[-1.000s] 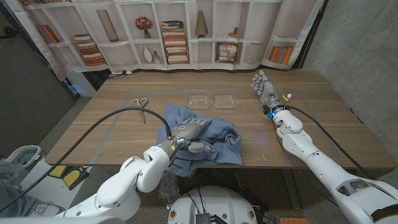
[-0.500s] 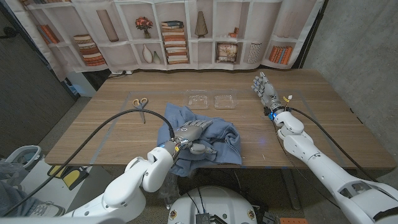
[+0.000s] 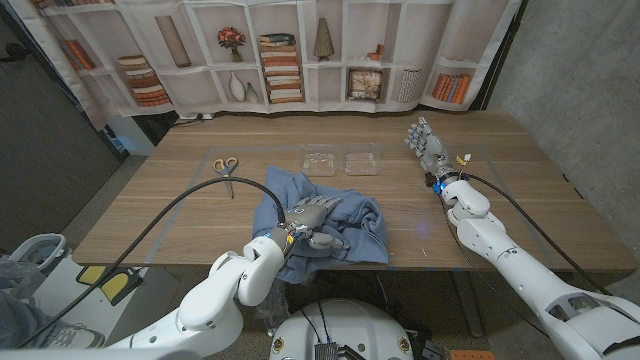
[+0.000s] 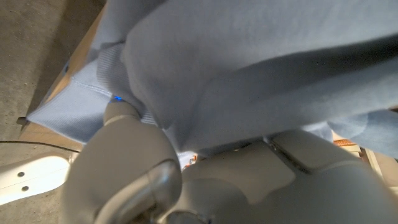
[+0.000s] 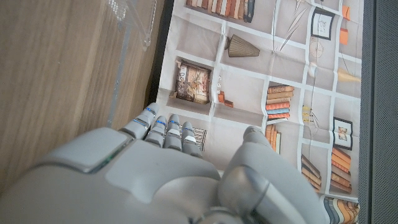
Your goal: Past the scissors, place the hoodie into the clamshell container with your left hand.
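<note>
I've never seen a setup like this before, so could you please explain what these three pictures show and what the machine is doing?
This is a two-armed robot standing at a wooden table, each arm ending in a humanlike hand. The wide picture comes from a camera on its head, looking down. The other two come from cameras on its wrists, so they look turned round. On the table lie a crumpled blue hoodie, scissors and, further back, an open clear clamshell container. The left hand rests on the hoodie, fingers in the cloth; its wrist picture shows cloth under it. Whether it grips firmly I cannot tell. The right hand holds nothing, fingers apart.
</note>
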